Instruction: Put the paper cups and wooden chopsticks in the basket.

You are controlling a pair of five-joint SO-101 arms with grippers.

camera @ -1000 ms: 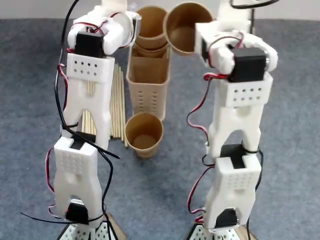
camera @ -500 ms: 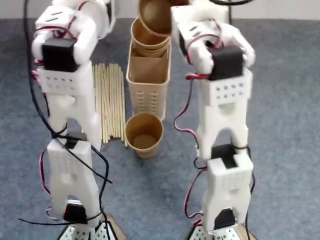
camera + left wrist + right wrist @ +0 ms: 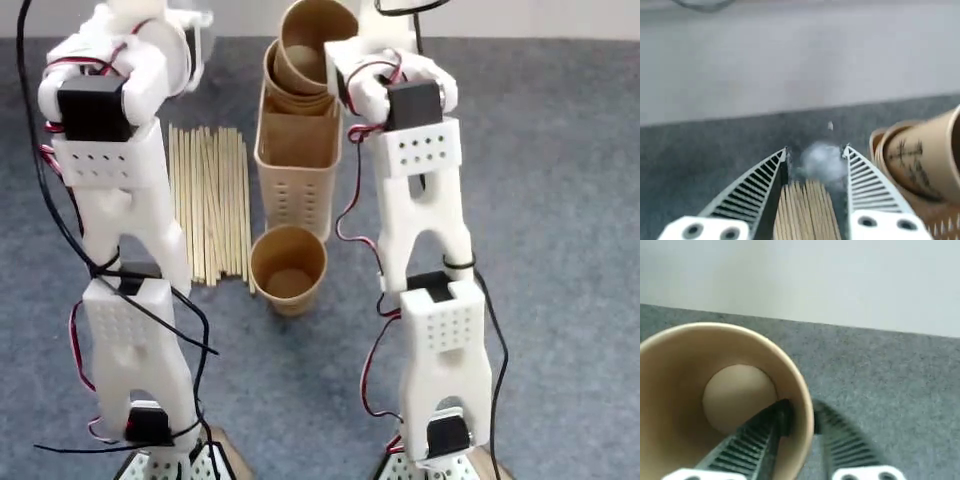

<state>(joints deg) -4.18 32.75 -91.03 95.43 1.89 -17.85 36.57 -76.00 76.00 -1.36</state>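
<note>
Over the past second both arms had swung sideways across the high view: the left arm (image 3: pixel 110 150) had cleared off the wooden chopsticks (image 3: pixel 212 205), and the right arm (image 3: pixel 420 170) had carried its paper cup (image 3: pixel 318 45) from beside the far end of the basket (image 3: pixel 295 170) to above the stacked cups (image 3: pixel 292 88) there. The right claw (image 3: pixel 802 412) was letting go of that cup's rim, one finger inside the wall and one outside. The cup hung tilted over the stack; whether it touched the topmost cup could not be made out. The stack seemed to sit in the basket's far end. The left claw (image 3: pixel 815 150) was partly open and held nothing, poised over the far ends of the chopsticks, which lay side by side on the grey tabletop (image 3: pixel 560 200) just beside the basket. A lone cup (image 3: pixel 288 268) stood upright on the tabletop at the basket's near end.
</note>
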